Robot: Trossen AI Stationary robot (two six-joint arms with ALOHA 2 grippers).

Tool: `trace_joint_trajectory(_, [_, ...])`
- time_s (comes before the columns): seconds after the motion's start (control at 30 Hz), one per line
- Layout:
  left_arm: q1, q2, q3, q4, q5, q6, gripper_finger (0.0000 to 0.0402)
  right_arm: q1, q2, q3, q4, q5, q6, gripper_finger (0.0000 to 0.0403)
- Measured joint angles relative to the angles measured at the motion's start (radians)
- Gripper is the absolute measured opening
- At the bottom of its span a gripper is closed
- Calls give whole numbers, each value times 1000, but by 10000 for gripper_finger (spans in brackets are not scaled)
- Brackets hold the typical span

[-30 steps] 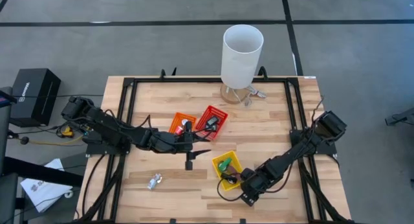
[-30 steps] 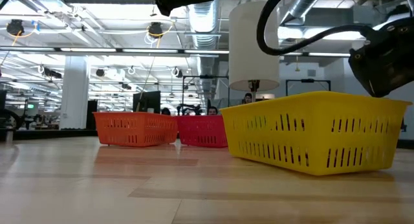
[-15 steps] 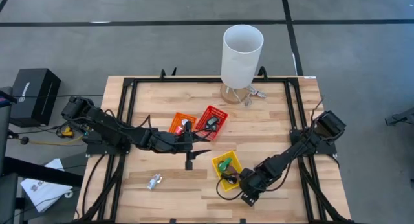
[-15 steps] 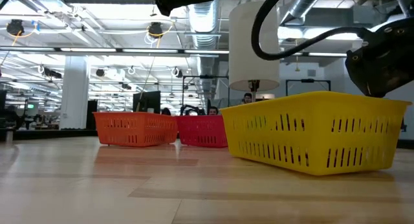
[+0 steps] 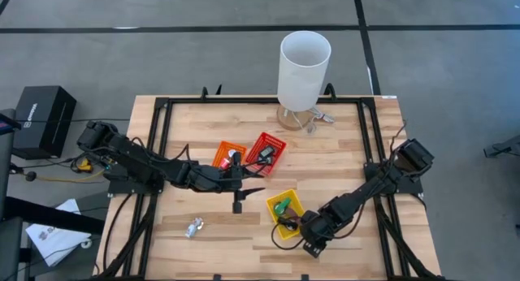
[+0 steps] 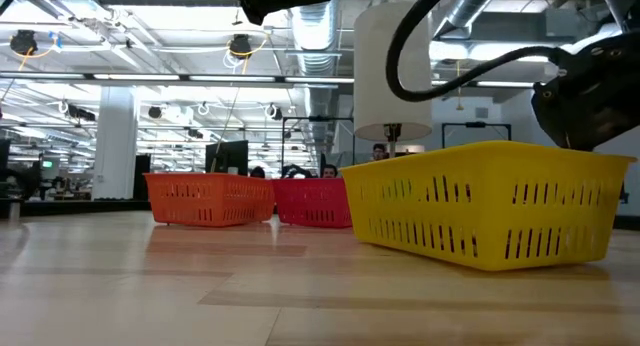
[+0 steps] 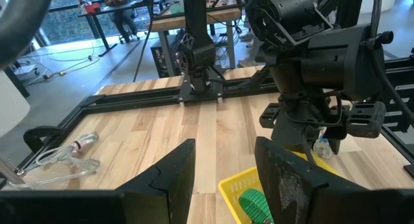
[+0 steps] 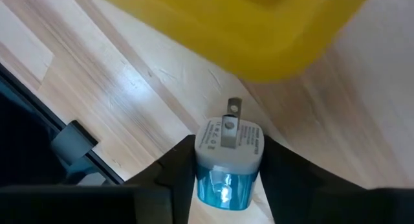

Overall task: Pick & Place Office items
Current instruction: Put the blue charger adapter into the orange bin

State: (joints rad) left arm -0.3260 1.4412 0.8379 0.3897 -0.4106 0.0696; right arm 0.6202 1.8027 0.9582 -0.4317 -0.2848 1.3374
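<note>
My right gripper [image 8: 228, 150] stands just off the near right corner of the yellow basket [image 5: 284, 209], shut on a small blue-and-white plug block [image 8: 228, 160]. The plug's white end, with a metal prong [image 8: 230, 127], points up, toward the wrist camera. A green item [image 5: 282, 205] lies in the yellow basket. My left gripper [image 7: 223, 167] hovers open and holds nothing, above the table's middle [image 5: 248, 189], level with the orange basket [image 5: 227, 153] and the red basket [image 5: 266, 149]. My right gripper pinches the plug block by its two opposite sides [image 8: 202, 164] between its two fingers [image 8: 176, 172]. The fingers come steeply from above. The prong end sticks up. Whether the block rests on the table or hangs clear, I cannot tell.
A tall white cylinder [image 5: 304, 68] stands at the far edge with a clear item [image 5: 318, 117] at its foot. A silvery clip [image 5: 193, 226] lies near the front left. A black frame [image 5: 162, 110] rims the table.
</note>
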Motion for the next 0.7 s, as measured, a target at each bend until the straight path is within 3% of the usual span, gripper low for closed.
trace_joint_trajectory(0.2, [0,0,0,0,0,0,154,-12,-34,32,-4,13,-116,127])
trace_joint_trajectory(0.4, [0,0,0,3,0,0,154,-39,-141,81,-6,23,-231,133])
trace_joint_trajectory(0.7, [0,0,0,16,0,0,154,-103,-369,148,-2,244,-535,126])
